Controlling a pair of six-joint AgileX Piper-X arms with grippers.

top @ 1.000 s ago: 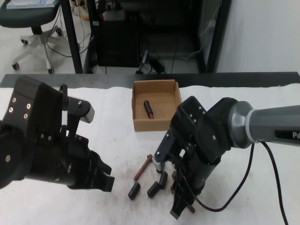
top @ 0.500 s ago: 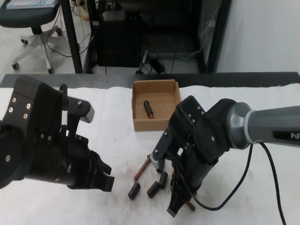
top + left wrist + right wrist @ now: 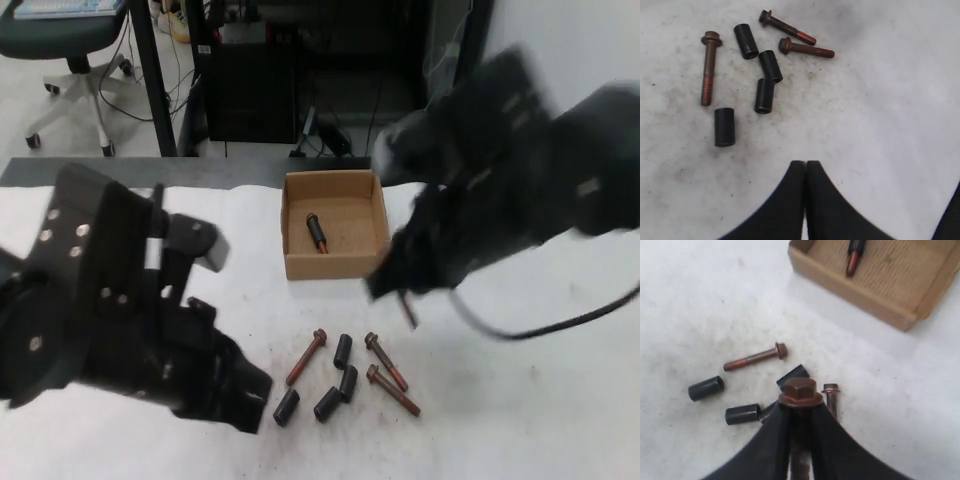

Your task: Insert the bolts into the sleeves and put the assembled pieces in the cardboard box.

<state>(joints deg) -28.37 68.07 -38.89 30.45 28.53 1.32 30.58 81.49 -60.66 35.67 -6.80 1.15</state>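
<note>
My right gripper (image 3: pixel 800 407) is shut on a copper bolt (image 3: pixel 800 391), head outward, held in the air right of the cardboard box (image 3: pixel 325 266). In the high view that bolt (image 3: pixel 406 308) hangs below the blurred right arm. One assembled piece (image 3: pixel 317 233) lies in the box. Three loose bolts (image 3: pixel 708 65) (image 3: pixel 786 27) (image 3: pixel 805 48) and several black sleeves (image 3: pixel 724 127) lie scattered on the white cloth. My left gripper (image 3: pixel 805 172) is shut with nothing in it, a short way from the nearest sleeve.
The left arm's black body (image 3: pixel 110 310) fills the front left of the bench. An office chair (image 3: pixel 70 40) and dark racks stand beyond the bench's far edge. Bare white cloth (image 3: pixel 520 400) spreads to the front right.
The right arm has risen from the pile toward the back right, carrying a bolt. The left arm has shifted slightly right and forward.
</note>
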